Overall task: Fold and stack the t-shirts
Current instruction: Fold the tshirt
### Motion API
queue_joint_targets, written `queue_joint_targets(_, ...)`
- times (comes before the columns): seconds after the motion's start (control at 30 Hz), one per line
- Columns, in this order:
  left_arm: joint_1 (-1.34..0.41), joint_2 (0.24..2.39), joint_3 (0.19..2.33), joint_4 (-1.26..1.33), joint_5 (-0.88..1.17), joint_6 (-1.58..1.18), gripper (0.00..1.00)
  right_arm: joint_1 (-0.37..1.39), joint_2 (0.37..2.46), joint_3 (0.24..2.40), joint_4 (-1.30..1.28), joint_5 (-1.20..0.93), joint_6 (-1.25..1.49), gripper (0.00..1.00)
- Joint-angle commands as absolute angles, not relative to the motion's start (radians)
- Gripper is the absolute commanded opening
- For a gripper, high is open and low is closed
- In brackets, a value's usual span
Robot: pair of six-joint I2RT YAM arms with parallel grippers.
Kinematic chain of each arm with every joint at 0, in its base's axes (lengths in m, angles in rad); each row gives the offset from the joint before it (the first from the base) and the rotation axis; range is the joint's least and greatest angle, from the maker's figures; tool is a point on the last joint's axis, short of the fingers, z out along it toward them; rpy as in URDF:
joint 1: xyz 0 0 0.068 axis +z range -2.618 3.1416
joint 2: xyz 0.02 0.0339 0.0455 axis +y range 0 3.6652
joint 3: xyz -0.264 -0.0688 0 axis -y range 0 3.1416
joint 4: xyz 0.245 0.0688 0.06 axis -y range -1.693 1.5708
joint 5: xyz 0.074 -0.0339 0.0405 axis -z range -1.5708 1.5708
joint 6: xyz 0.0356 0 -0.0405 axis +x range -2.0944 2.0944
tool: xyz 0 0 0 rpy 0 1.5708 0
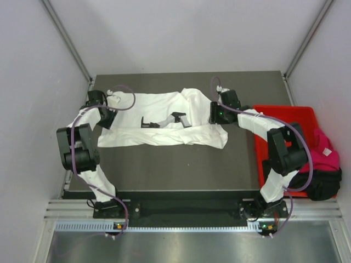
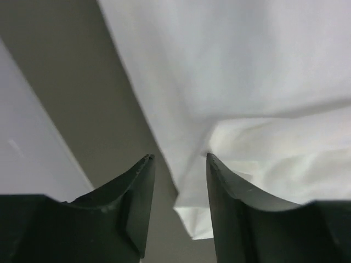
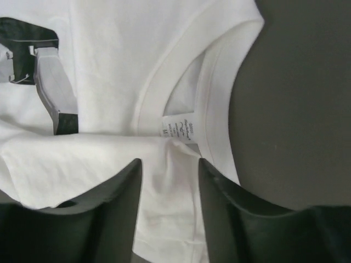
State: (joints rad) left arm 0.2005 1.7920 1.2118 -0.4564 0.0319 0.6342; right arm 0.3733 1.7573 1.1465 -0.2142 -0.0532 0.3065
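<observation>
The white cloth t-shirt with a black print (image 1: 164,118) lies partly folded from 9 to 3 o'clock on the dark grey desk (image 1: 164,170), one end within each arm's reach. The left arm's (image 1: 82,145) jaws stand about half open astride its hem corner, the right arm's (image 1: 279,145) over the collar label, neither gripping anything, poised, I judge, to pinch both ends together. White walls enclose the desk; a magenta-pink cloth t-shirt (image 1: 327,150) and a black cloth t-shirt (image 1: 321,186) lie heaped at the red plastic bin (image 1: 296,115) at 4 o'clock.
</observation>
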Motion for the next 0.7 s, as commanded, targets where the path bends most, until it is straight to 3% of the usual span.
queue_joint_targets(0.0, 0.215, 1.787, 1.324, -0.365, -0.115, 0.514, 0.5, 0.359, 1.718, 1.229, -0.288, 0.03, 0.282, 0.52)
queue_joint_targets(0.03, 0.242, 1.779, 1.362, -0.4, -0.114, 0.462, 0.58, 0.357, 1.697, 1.224, -0.301, 0.055, 0.294, 0.54)
queue_joint_targets(0.07, 0.261, 1.763, 1.373, -0.423, -0.094, 0.436, 0.74, 0.357, 1.672, 1.215, -0.31, 0.069, 0.302, 0.56)
queue_joint_targets(0.23, 0.322, 1.638, 1.196, -0.552, 0.026, 0.441, 0.75, 0.364, 1.464, 1.037, -0.377, 0.063, 0.382, 0.64)
queue_joint_targets(0.37, 0.322, 1.557, 1.002, -0.557, 0.067, 0.512, 0.68, 0.388, 1.391, 0.901, -0.365, 0.014, 0.42, 0.65)
queue_joint_targets(0.47, 0.322, 1.511, 0.908, -0.503, 0.081, 0.548, 0.66, 0.414, 1.394, 0.845, -0.348, 0.005, 0.439, 0.61)
queue_joint_targets(0.57, 0.322, 1.526, 0.908, -0.483, 0.1, 0.539, 0.68, 0.413, 1.42, 0.793, -0.299, -0.026, 0.459, 0.5)
queue_joint_targets(0.67, 0.322, 1.583, 0.939, -0.46, 0.109, 0.508, 0.68, 0.414, 1.462, 0.778, -0.252, -0.092, 0.479, 0.51)
